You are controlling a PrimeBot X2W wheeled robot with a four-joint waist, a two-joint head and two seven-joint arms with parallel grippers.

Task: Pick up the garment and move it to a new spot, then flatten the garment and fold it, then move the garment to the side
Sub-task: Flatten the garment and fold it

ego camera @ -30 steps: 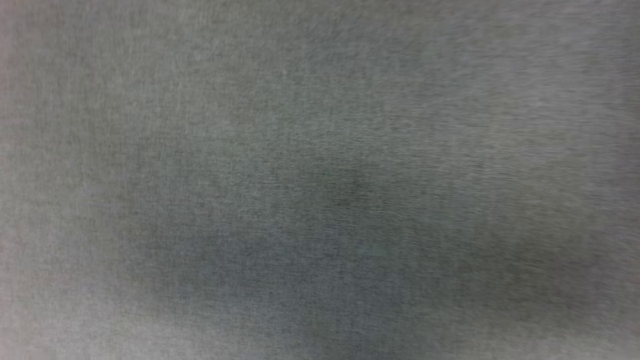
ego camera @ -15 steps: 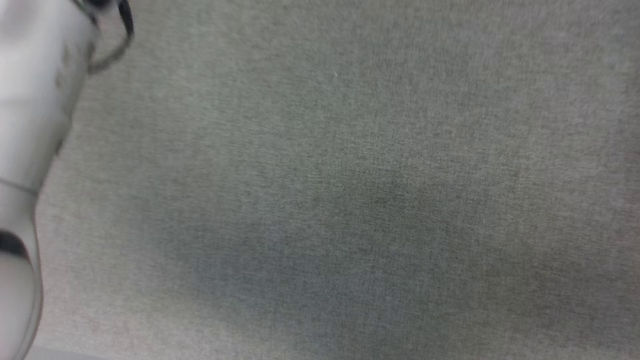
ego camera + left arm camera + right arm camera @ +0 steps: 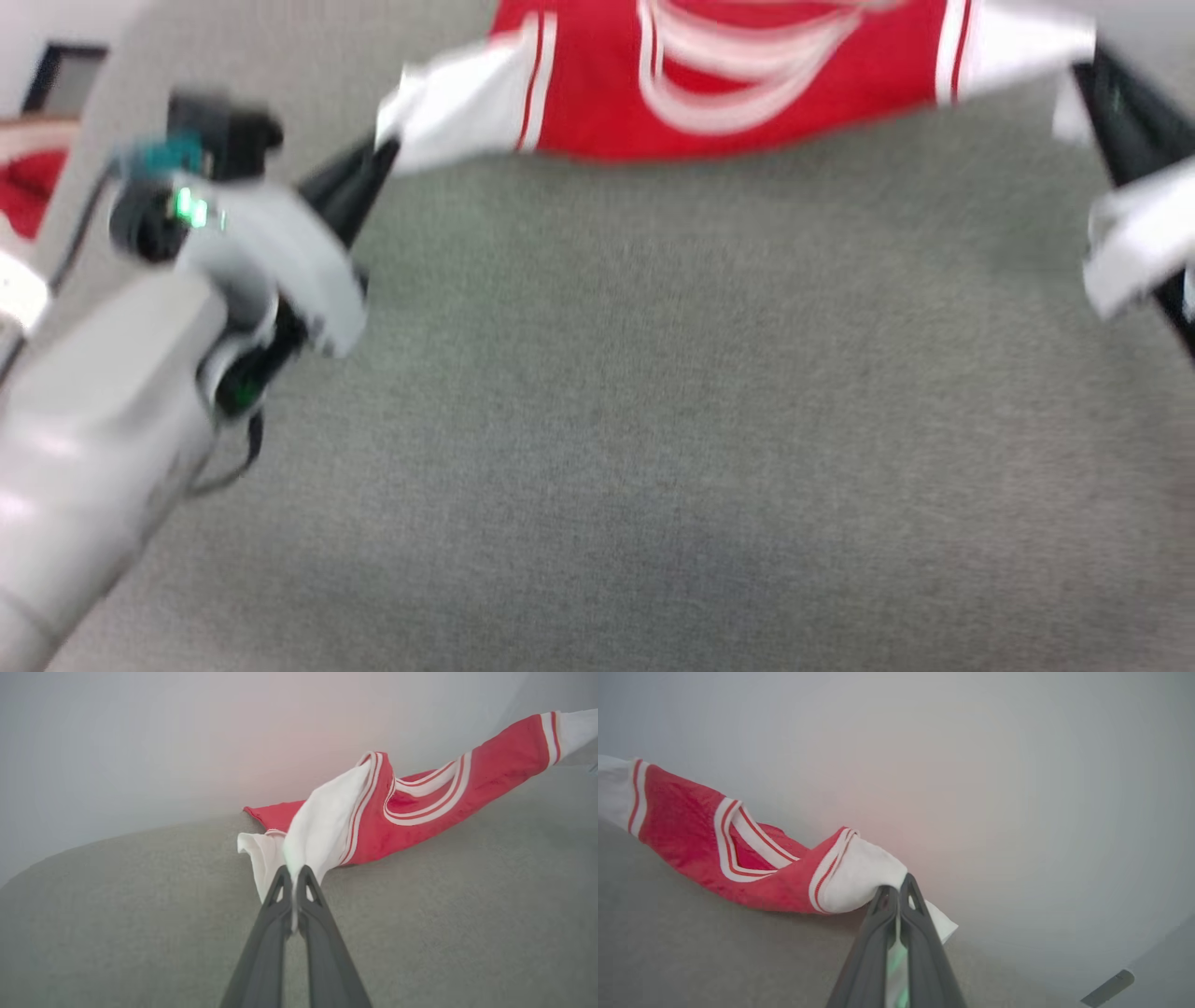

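Two pairs of jaws: both closed, each pinching a white end of the garment.
Garment: a red short-sleeved shirt with white sleeves and red-white striped trim point(image 3: 597, 84), stretched sideways between the two arms across the top of the blurred head view.
Left jaws: the left arm's two long dark fingers point(image 3: 350, 191) meet at the white sleeve on the shirt's left end. In the left wrist view those fingers point(image 3: 264, 952) are pressed together with a sliver of white cloth between them, and the sleeve bunches right at their tips.
Right jaws: the right arm's dark fingers point(image 3: 1130, 121) hold the white sleeve at the shirt's right end. In the right wrist view the fingers point(image 3: 873, 961) are shut on a white fold, and a flap hangs out just past the tips.
Seen from the left wrist: the shirt point(image 3: 411, 807) runs from the tips up and to the right, striped trim looping over the red middle.
Seen from the right wrist: the shirt point(image 3: 691, 826) runs from the tips away to the left.
Height: both held ends are off the desk. The red middle sags low near the far edge, and whether it touches cannot be told.
Desk: a grey, cloth-textured desk point(image 3: 653, 420) lies below the shirt and between the arms.
Left forearm: a pale grey forearm point(image 3: 93, 439) enters from the lower left, with a small green light on its wrist unit point(image 3: 191, 207).
Wall: a pale wall point(image 3: 187, 742) stands behind the far edge.
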